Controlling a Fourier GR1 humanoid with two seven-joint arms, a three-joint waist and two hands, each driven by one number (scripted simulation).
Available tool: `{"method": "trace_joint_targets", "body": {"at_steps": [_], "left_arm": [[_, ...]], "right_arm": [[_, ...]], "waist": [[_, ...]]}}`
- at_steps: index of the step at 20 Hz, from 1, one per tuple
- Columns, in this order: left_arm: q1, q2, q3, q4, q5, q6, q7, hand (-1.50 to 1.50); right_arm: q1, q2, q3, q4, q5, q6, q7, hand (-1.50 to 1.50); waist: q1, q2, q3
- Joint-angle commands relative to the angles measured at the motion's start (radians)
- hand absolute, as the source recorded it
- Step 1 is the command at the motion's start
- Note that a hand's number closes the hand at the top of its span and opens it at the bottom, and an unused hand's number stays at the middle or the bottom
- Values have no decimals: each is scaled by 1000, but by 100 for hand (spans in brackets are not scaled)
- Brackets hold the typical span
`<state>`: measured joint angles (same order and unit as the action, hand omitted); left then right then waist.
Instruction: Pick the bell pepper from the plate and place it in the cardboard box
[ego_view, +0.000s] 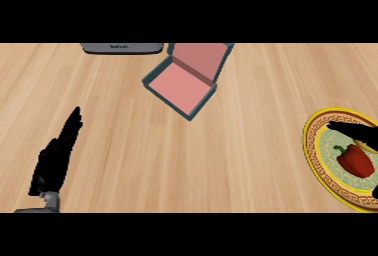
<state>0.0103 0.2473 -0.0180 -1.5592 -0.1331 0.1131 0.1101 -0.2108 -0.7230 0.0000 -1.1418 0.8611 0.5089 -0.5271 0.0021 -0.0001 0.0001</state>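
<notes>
Fingers (71, 125) of the left hand (53, 162) stood straight and together, holding nothing, at the lower left of the head view over the wooden counter (221, 150). The right hand (353, 132) showed at the right edge, mostly cut off. Its fingers were stretched out, uncurled, over the far part of the yellow-rimmed plate (316, 150). The red bell pepper (356, 160) lay on that plate, just below those fingers and not grasped. The cardboard box (181, 85), teal outside and pink inside, sat open near the counter's far side, well apart from the plate. A grey object (122, 48) lay at the far edge, just left of the box.
</notes>
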Motion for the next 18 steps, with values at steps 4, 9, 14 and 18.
{"method": "trace_joint_targets", "body": {"at_steps": [4, 9, 14, 18], "left_arm": [[-5, -12, 38, 0, -7, -31, -17, 0], [-15, -49, 13, 9, -50, -13, 13, 0], [-16, -45, 39, 23, -27, -33, -19, 0], [-8, -22, 72, 30, -8, -72, -30, 0]], "right_arm": [[5, 2, -1, 86, 103, -61, -77, -150], [4, 69, -8, 19, 80, 39, -7, 150], [-12, 40, -68, 99, 126, -238, -117, 150], [-64, 90, -74, 159, 155, -325, -133, 150]], "waist": [[2, 1, 0], [-2, 0, 0], [-4, 1, 0], [3, 1, 0]]}}
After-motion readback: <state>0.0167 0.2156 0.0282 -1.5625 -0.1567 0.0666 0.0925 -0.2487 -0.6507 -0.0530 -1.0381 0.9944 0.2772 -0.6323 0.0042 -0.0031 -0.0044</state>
